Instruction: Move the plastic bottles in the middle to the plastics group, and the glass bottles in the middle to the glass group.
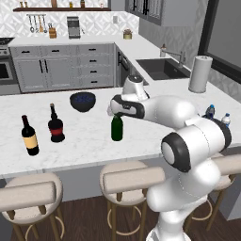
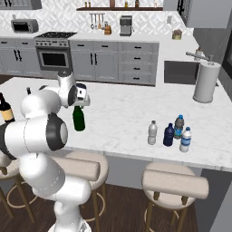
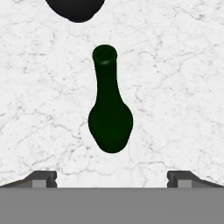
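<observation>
Standing upright on the counter point(image 1: 94, 141), the green bottle point(image 3: 109, 113) sits below the wide-spread, empty hand point(image 3: 112, 177).

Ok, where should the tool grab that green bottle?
Take the green bottle by its slim neck, coming straight down from above. It stands upright, apart from everything else on the counter, and the open tool already hangs over it, fingertips wide apart.

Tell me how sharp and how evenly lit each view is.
Left base view: soft, even light, the green bottle slightly blurred. Right base view: similar, flat light, small bottles soft-edged. Hand view: bright white counter, no glare, the bottle nearly a black outline with little surface detail.
</observation>
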